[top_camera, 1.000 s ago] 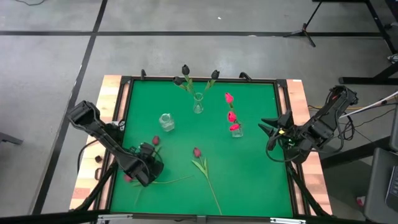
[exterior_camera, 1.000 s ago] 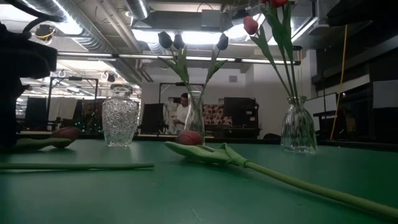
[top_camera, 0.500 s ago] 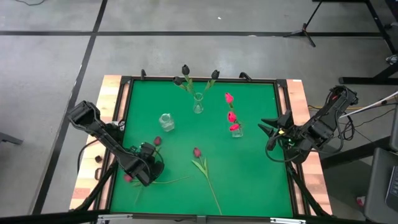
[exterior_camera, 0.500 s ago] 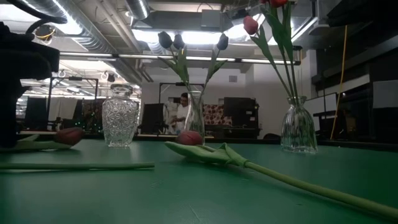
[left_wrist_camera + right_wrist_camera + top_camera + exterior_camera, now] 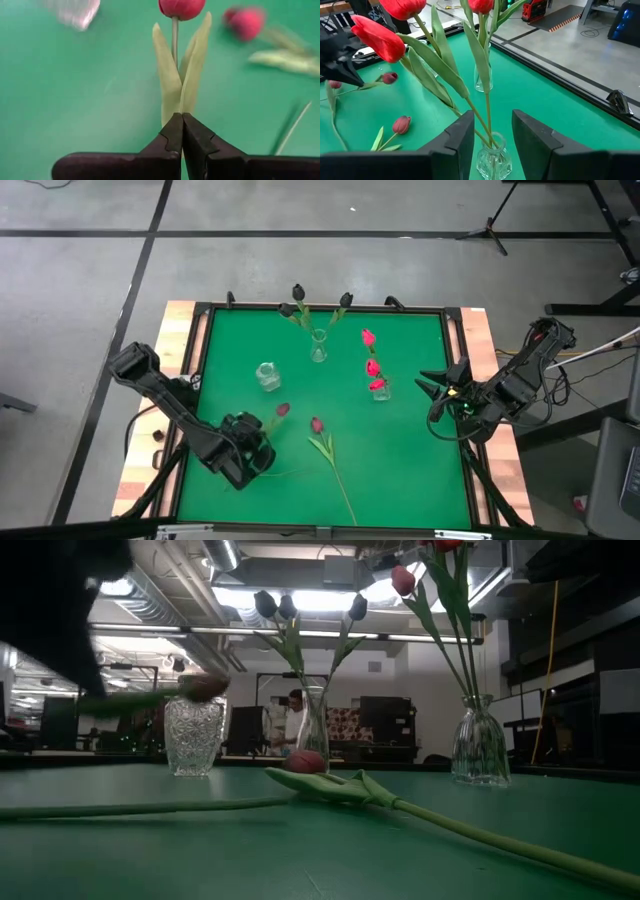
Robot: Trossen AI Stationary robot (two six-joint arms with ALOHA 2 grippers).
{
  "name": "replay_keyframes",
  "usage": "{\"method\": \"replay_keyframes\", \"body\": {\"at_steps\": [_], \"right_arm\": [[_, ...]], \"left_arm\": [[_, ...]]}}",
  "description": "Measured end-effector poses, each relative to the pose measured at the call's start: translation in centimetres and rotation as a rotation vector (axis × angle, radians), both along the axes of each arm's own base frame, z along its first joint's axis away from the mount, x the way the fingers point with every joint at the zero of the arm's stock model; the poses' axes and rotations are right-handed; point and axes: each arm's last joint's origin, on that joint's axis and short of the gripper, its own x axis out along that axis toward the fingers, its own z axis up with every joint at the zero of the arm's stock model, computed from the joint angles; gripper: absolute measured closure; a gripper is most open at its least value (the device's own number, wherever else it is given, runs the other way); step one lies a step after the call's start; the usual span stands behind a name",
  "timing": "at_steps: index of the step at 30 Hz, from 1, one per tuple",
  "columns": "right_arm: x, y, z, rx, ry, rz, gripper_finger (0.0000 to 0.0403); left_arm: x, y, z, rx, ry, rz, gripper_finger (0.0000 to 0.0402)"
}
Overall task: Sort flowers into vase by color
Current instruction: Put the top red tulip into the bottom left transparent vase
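My left gripper (image 5: 256, 442), near the table's front left, is shut on a dull magenta tulip (image 5: 283, 409) and holds it above the green table (image 5: 400, 470). A second magenta tulip (image 5: 316, 424) lies flat mid-table, its stem running toward the near edge. A third one's stem (image 5: 290, 472) lies by my left gripper, its head (image 5: 335, 84) showing in the right wrist view. Near-black tulips stand in a slim vase (image 5: 318, 346), bright pink-red ones in another vase (image 5: 379, 390). My right gripper (image 5: 432, 386) waits open at the right edge, short of that vase. My left gripper pinches the tulip between its two fingertips (image 5: 175, 131) at the lower end of the leaves (image 5: 172, 107). The fingers slant down from the table's near left and cross the stem. The head (image 5: 181, 6) sticks out beyond them, lifted clear of the table.
An empty cut-glass vase (image 5: 267, 376) stands just beyond the held tulip's head. A black rim (image 5: 330, 307) runs round the table. Open green surface lies at the near right. A person (image 5: 293, 720) stands far back in the room.
My left gripper has risen and shifted toward the table's right, tipping as it went. The magenta tulip, which lay on the table, is now lifted clear, its head swung up and to the right, in front of the cut-glass vase in the low view.
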Motion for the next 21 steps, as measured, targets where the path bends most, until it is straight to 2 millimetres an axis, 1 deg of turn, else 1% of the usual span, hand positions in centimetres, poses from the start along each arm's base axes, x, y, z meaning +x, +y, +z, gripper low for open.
{"method": "replay_keyframes", "body": {"at_steps": [3, 7, 12, 15, 17, 21], "right_arm": [[0.0, 0.0, 0.0, 0.0, 0.0, 0.0, 0.0272], [0.0, 0.0, 0.0, 0.0, 0.0, 0.0, 0.0272], [0.0, 0.0, 0.0, 0.0, 0.0, 0.0, 0.0272], [0.0, 0.0, 0.0, 0.0, 0.0, 0.0, 0.0272], [0.0, 0.0, 0.0, 0.0, 0.0, 0.0, 0.0272], [0.0, 0.0, 0.0, -0.001, 0.001, 0.0, 0.0272]], "left_arm": [[0.5, -0.5, 1.7, 0.115, -0.107, -0.031, 0.0401], [0.8, -0.7, 4.0, 0.312, -0.264, -0.024, 0.0401], [0.7, -0.4, 5.9, 0.542, -0.4, -0.015, 0.0401], [0.6, 0.1, 6.6, 0.71, -0.476, -0.014, 0.0401], [0.6, 0.6, 7.0, 0.782, -0.507, -0.007, 0.0401], [0.7, 2.6, 8.0, 0.844, -0.452, 0.023, 0.0401]]}}
